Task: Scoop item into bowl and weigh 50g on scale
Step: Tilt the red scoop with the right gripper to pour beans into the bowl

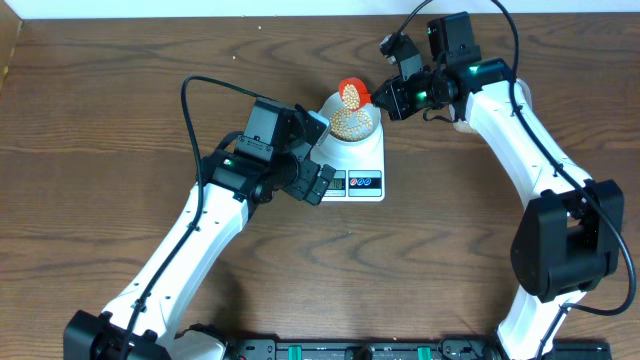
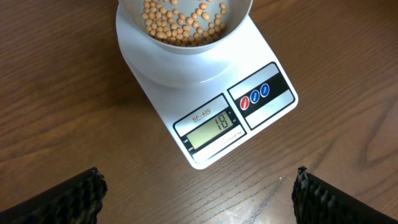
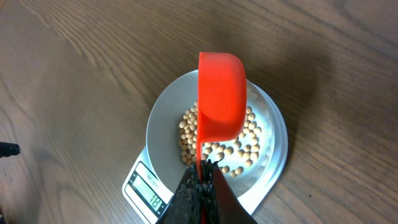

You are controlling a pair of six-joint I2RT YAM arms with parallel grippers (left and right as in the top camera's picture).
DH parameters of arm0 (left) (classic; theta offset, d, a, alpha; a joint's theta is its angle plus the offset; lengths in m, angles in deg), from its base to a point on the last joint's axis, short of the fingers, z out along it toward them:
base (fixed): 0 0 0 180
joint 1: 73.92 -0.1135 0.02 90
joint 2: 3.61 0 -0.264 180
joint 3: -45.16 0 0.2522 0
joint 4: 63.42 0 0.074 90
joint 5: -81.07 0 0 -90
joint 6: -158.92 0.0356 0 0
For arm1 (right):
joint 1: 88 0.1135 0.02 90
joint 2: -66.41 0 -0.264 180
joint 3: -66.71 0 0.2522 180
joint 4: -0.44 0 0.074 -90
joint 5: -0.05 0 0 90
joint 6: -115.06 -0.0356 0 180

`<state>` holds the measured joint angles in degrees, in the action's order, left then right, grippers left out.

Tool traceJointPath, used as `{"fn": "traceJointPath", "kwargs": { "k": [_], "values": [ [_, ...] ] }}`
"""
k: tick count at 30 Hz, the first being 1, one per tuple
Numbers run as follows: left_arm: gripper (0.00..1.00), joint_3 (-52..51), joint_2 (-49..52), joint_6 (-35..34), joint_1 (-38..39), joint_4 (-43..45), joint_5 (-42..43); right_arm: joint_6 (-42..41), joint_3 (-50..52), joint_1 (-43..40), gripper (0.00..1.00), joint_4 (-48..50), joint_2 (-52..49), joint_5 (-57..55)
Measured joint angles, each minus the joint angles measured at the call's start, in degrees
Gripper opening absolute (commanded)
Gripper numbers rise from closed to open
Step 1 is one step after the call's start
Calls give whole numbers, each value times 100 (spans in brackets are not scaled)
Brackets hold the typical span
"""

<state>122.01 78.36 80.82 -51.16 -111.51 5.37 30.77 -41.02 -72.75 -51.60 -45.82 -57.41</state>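
Right tool (image 3: 200,180) is clenched on an orange-red plastic scoop (image 3: 221,87); left tool (image 2: 199,193) released; 18 of 50 shown on flat white scale (image 2: 205,93).

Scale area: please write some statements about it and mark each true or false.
1. The small pale round bowl stands on the flat white digital scale. True.
2. The scale's grey display reads 50. False: it reads 18.
3. The right gripper has jaws shut on the red plastic scoop. True.
4. The bowl is empty. False: small round tan beans lie in it.
5. The left gripper holds the bowl. False: its jaws are open, holding nothing.
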Motion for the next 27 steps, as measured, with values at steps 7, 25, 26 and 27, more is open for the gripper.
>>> {"fn": "traceJointPath", "kwargs": {
  "k": [7,25,26,27],
  "values": [
    [98,0,0,-2,0,0,0,85,0,0,1,0,0,0],
    [98,0,0,-2,0,0,0,704,0,0,1,-221,170,-4],
    [98,0,0,-2,0,0,0,761,0,0,1,-249,225,-4],
    [98,0,0,-2,0,0,0,820,0,2,1,-273,282,-7]
  ]
}}
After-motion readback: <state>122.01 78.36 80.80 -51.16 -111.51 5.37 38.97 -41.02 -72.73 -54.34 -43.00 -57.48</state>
